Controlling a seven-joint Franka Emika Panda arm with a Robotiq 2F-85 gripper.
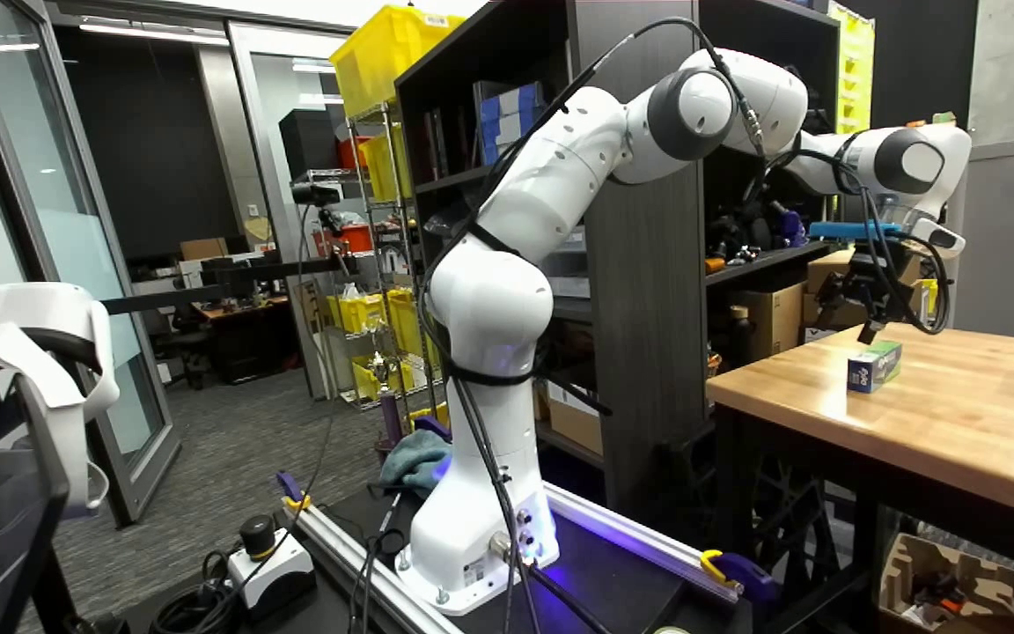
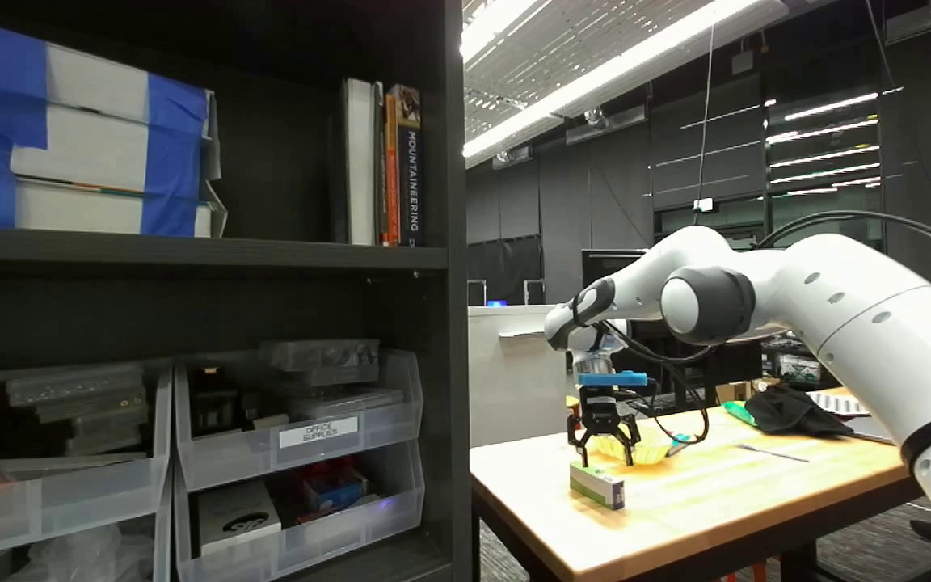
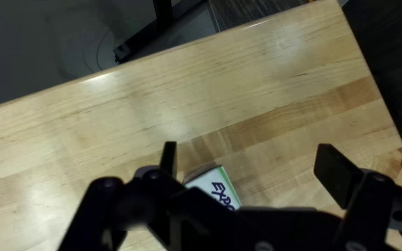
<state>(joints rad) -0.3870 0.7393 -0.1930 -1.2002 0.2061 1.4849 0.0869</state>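
Claw (image 2: 607, 462), jaws wide, hangs just above the box (image 2: 597, 487); in an exterior view the box lies on the left of the table (image 2: 692, 493), a bowl (image 2: 650, 450) on its far side.

The bolted-down arm (image 1: 491, 304), yellow bins (image 1: 388, 53), stocked black shelving (image 2: 191, 250) and labelled supplies tray (image 2: 231, 453) suggest a robotics lab.
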